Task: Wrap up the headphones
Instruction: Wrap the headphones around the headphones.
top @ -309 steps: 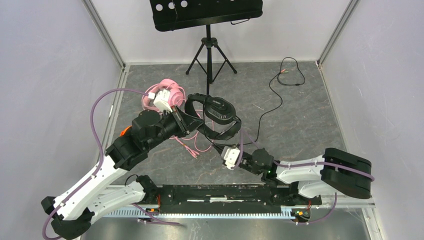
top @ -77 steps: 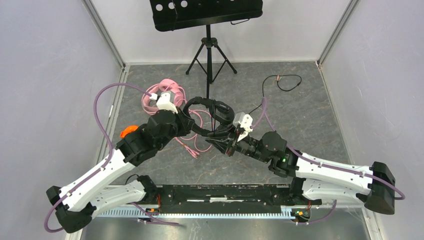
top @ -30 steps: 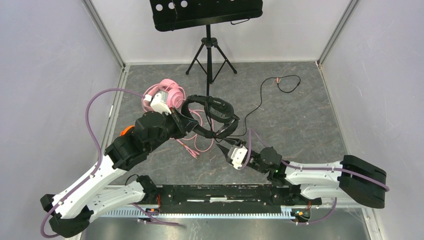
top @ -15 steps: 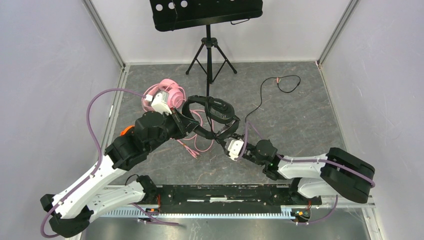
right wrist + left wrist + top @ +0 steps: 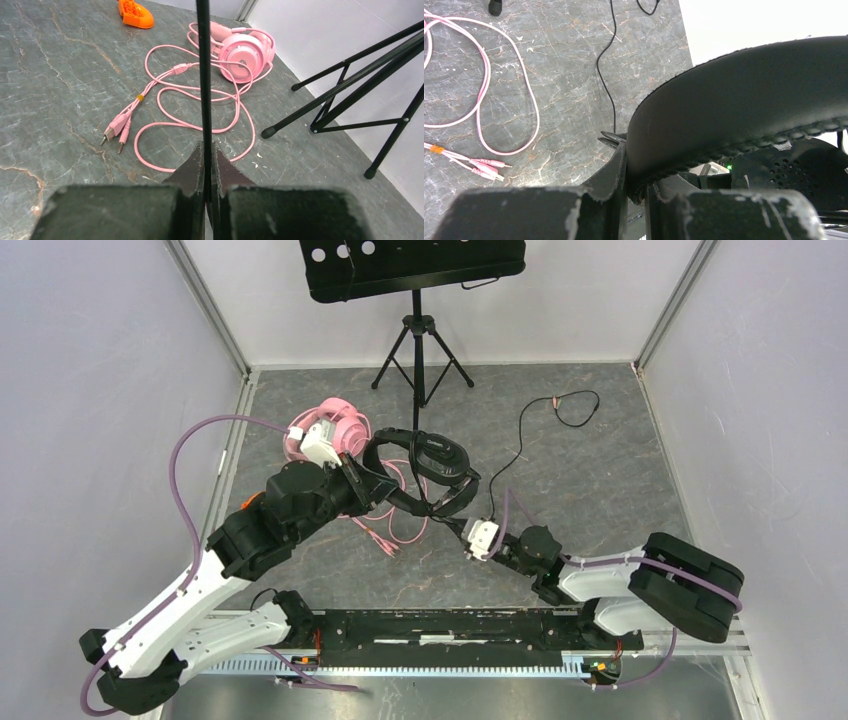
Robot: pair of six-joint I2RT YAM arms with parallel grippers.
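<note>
R gripper [image 5: 206,147] is nearest, jaws pinched tight on the thin black cable [image 5: 204,75]. Vs 1 s ago it has swung back in toward the cups, and vs 10 s ago the cable's free end [image 5: 556,400] trails a shorter run on the table [image 5: 620,500], so turns are prob. going on. L gripper [image 5: 635,175] clamps the headband of the black headphones [image 5: 435,458], held up mid-table. Farther L, the pink headphones [image 5: 335,425] lie w/ pink cable [image 5: 190,107] loose: 1 pair not yet begun.
</note>
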